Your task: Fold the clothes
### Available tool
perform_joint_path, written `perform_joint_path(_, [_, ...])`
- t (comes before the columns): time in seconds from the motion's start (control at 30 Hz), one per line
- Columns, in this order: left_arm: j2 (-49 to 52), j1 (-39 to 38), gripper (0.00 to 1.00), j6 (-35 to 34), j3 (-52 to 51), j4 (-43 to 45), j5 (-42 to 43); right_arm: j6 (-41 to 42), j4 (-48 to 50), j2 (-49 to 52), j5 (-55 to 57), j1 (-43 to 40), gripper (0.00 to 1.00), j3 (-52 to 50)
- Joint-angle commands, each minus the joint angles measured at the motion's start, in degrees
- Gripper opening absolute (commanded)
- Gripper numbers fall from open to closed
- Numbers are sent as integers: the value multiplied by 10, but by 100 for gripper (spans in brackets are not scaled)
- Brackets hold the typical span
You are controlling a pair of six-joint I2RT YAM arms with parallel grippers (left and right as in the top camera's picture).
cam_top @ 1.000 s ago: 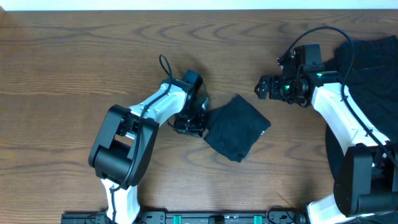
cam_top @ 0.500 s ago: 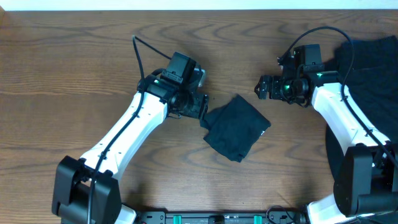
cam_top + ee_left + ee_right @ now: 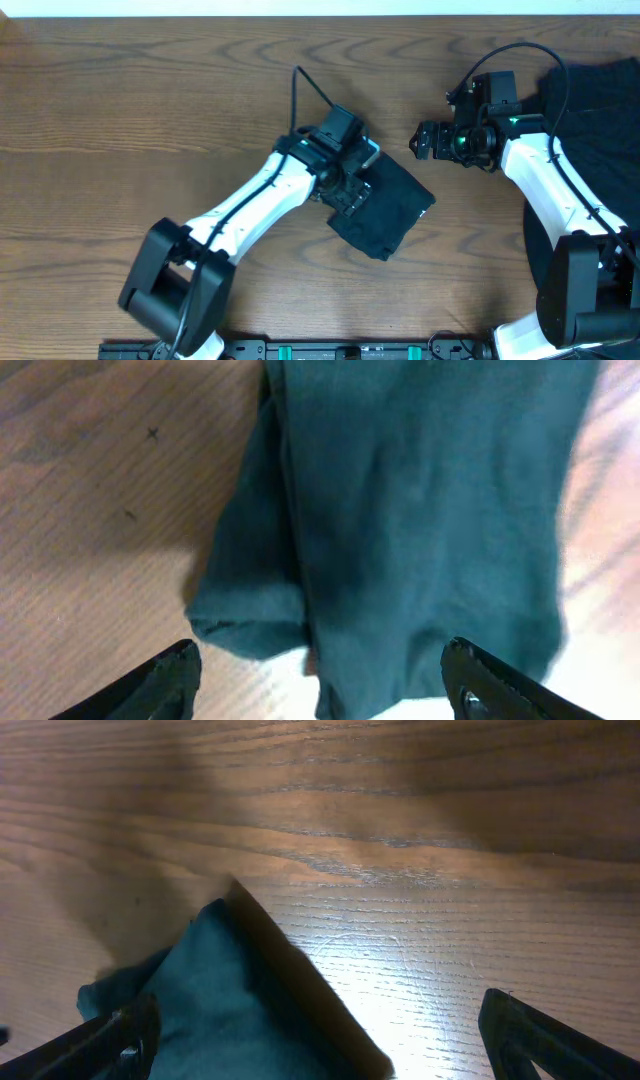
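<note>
At centre of the overhead frame, what sits under your left pincer? — observer

The folded garment (image 3: 395, 215), a dark compact packet on the table (image 3: 120, 120). My left gripper (image 3: 350, 190) hovers over its upper-left edge with the fingers spread wide, grasping nothing. The left wrist view shows the cloth lying free beyond both tips. My right gripper (image 3: 424, 140) hangs to the upper right of the packet, likewise released and clear of the cloth. — me

Risks from here? — observer

Judgement only. A loose flap shows at the lower left of the left wrist view. If a fingertip drags across it when I pull away, the fold may spring open. A low sweep could also shove the whole packet askew. My right arm passes over the heap of dark clothes (image 3: 600, 90) at the right edge. A careless grab there might lift more than one garment at once. — me

Count? — observer

Two arms. Two grippers, both released. One folded garment. One heap, and I cannot tell how many garments are in it. One table. — me
</note>
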Motion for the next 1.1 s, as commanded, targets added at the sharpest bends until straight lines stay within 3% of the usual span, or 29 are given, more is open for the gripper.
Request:
perform_joint_path(0.0, [32,-3,82,28,3,9,-44,-4,0,-10,2,-5,99,2])
perform_joint_path(0.5, [84,-4,84,47,-8,86,-43,-4,0,-10,2,-5,99,2])
perform_joint_path(1.07, [85,-4,82,45,-49,86,-27,-4,0,-10,2,-5,99,2])
